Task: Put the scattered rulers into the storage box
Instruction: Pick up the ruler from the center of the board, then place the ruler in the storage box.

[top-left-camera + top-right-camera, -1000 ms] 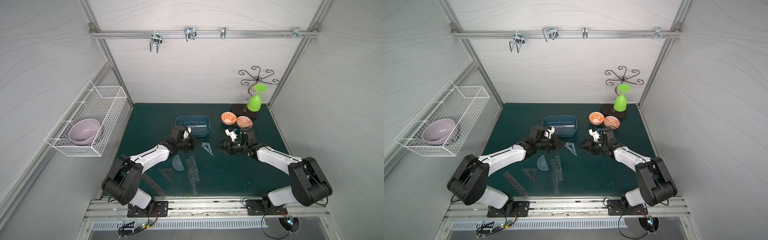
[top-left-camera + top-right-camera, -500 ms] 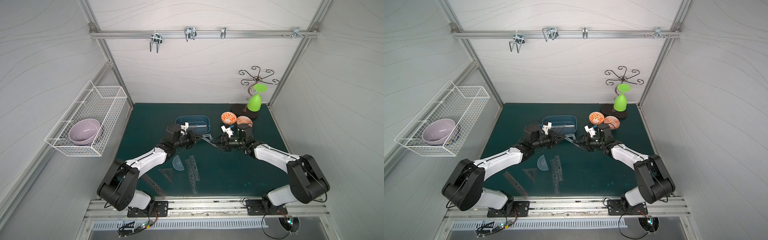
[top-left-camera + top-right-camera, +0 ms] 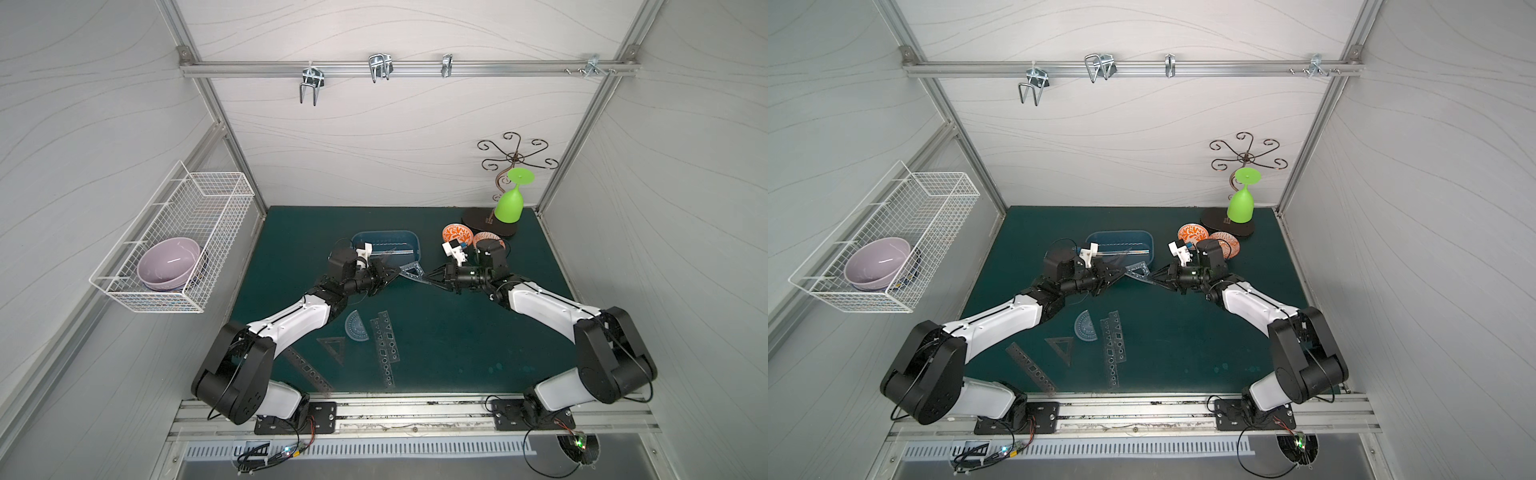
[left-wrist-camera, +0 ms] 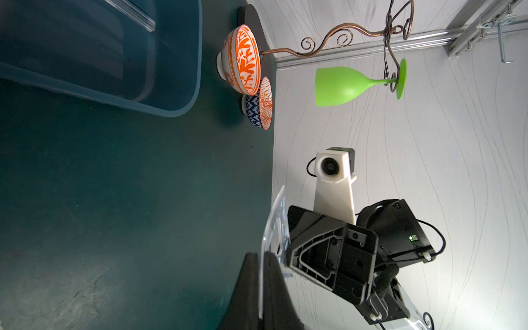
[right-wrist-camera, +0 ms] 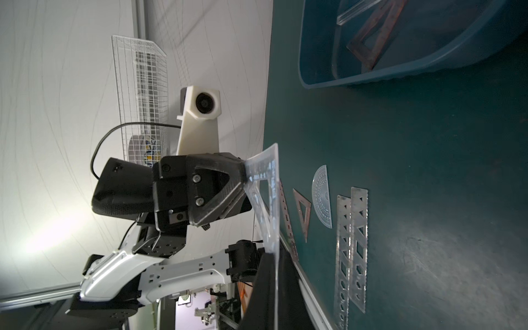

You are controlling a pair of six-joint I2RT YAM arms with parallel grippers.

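A clear triangular set square (image 3: 411, 272) hangs just above the mat by the near right corner of the blue storage box (image 3: 384, 232), and both grippers grip it. My left gripper (image 3: 395, 274) is shut on one corner, seen edge-on in the left wrist view (image 4: 260, 254). My right gripper (image 3: 430, 277) is shut on the opposite corner (image 5: 274, 254). A straight ruler and a brownish set square (image 5: 371, 43) lie inside the box (image 5: 343, 81). On the mat nearer me lie a protractor (image 3: 355, 328), two stencil rulers (image 3: 386, 336), a set square (image 3: 332, 345) and a long stencil ruler (image 3: 307, 370).
Two orange patterned bowls (image 3: 457, 237) stand right of the box, just behind my right wrist. A green glass (image 3: 509, 203) hangs on a curly metal stand at the back right. A white wire basket (image 3: 199, 216) with a purple bowl hangs on the left wall.
My right gripper has moved left to the set square and shut on its free corner. My left gripper, shut throughout, carried the set square up towards the box.
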